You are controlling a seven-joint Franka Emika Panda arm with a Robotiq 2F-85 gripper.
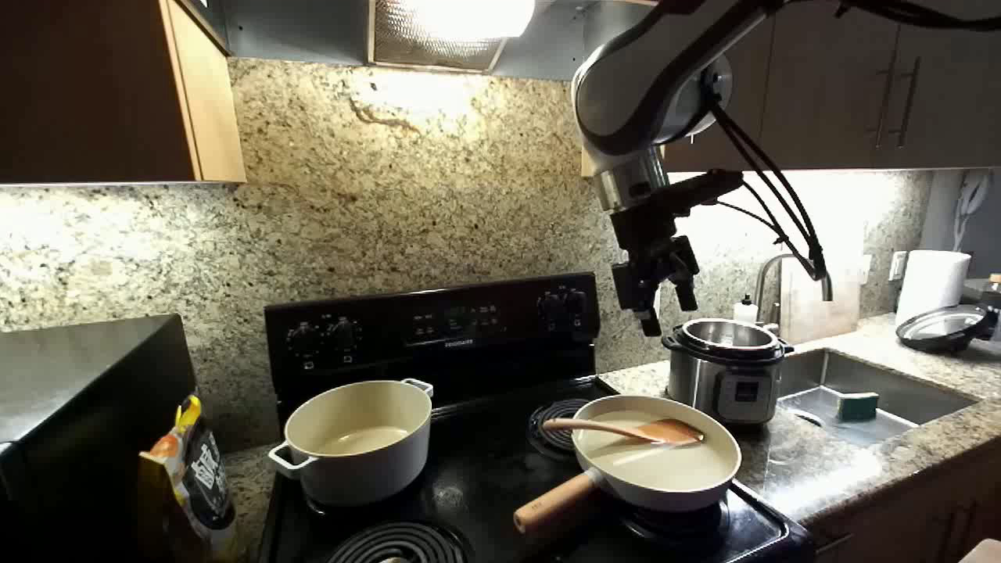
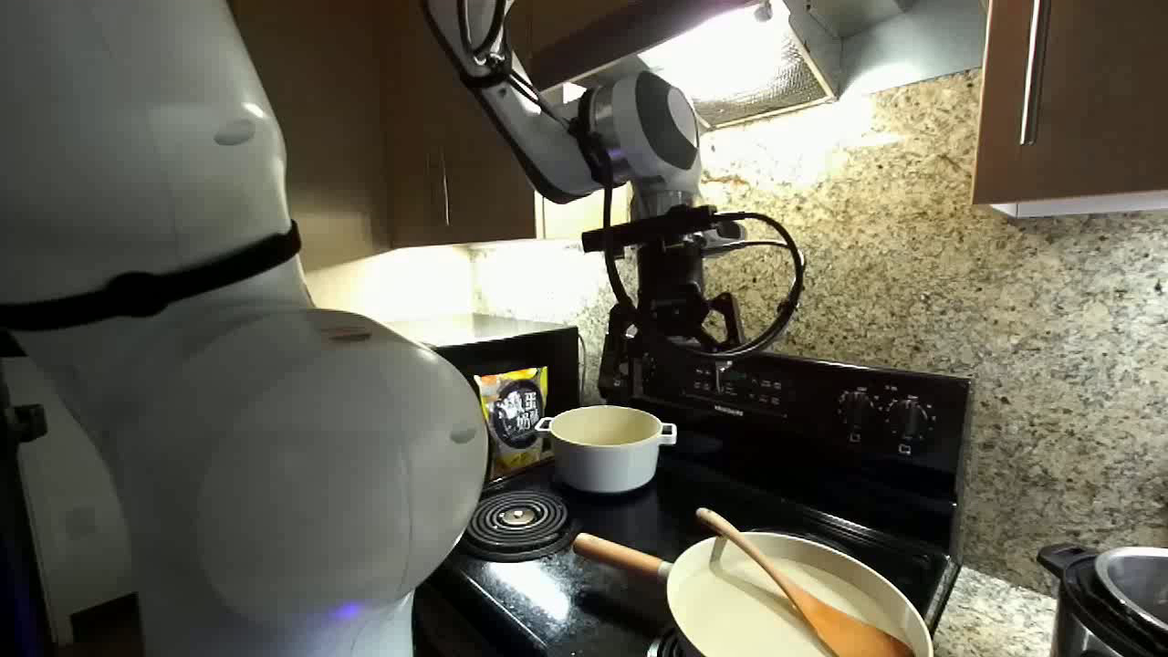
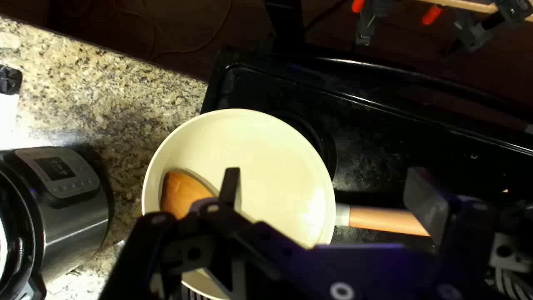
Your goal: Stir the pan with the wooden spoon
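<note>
Currently, the claw [image 3: 328, 193] hangs with its fingers [image 3: 424, 204] wide apart. Below it, the pan [image 1: 653, 469] sits on the stove [image 1: 493, 469], the wooden spoon [image 1: 657, 432] lying inside with its handle over the rim; lower than the claw, off to opposite sides, stand the cream pot [image 1: 375, 473] and steel pot [image 1: 694, 383].

Black stovetop [image 1: 493, 469]: pan [image 1: 649, 474] at front, two-handled pot [image 1: 387, 467] at back. Speckled counter [image 1: 841, 473] alongside: steel cooker [image 1: 708, 383], paper roll [image 1: 931, 285].
</note>
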